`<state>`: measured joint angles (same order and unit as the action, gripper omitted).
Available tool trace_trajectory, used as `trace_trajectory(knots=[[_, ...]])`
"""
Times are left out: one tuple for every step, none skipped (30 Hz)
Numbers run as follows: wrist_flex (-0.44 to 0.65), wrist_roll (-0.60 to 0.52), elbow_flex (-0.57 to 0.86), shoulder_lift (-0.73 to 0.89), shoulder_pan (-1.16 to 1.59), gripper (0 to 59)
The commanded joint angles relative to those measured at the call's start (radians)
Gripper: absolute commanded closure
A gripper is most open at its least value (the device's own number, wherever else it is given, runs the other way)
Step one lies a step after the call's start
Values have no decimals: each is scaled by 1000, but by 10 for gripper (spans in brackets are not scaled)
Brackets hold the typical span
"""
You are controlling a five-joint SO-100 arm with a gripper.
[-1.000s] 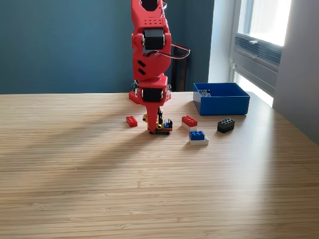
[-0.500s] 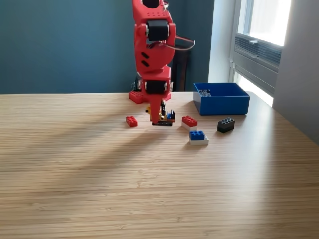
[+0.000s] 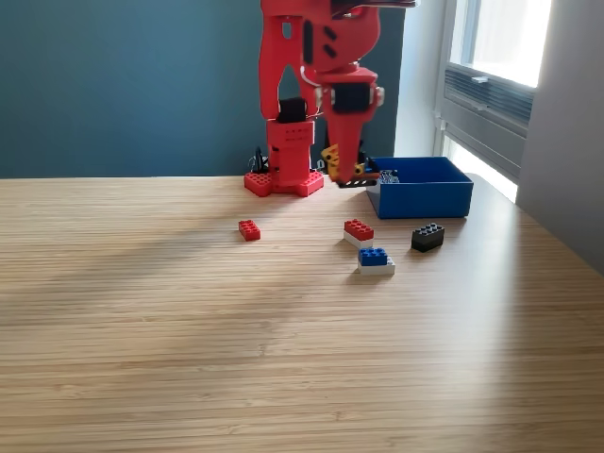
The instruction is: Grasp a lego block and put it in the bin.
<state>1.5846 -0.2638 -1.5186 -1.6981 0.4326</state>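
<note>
Block lifted, drop still to come.
My gripper [image 3: 345, 174] seems to pinch a yellow-and-dark lego block [image 3: 351, 176], just short of the bin [image 3: 420, 195].

Bin [image 3: 422, 195] far right on table [image 3: 283, 359]; gripper [image 3: 343, 176] with small brick cluster [image 3: 355, 173] raised just left of bin; arm base [image 3: 284, 182] further left; four bricks on table nearer: one [image 3: 249, 229] left, three [image 3: 375, 259] right, before bin
</note>
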Motion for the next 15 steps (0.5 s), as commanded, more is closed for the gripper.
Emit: trace_trajectory(knots=[[28, -25, 8, -143, 259, 586], [28, -25, 8, -143, 305, 586], [28, -29, 11, -143, 350, 586], [28, -32, 14, -143, 393, 586], [28, -34, 14, -143, 434, 586], [28, -35, 15, -143, 476, 586], [28, -35, 15, -143, 515, 586], [28, -35, 15, -143, 554, 586], [28, -35, 14, -143, 591, 586], [26, -35, 11, -141, 626, 586], [26, -35, 9, -141, 661, 586], [26, -34, 5, -137, 690, 586], [26, -31, 2, -132, 715, 586], [26, -25, -3, -127, 733, 586], [26, -20, -9, -121, 746, 586]])
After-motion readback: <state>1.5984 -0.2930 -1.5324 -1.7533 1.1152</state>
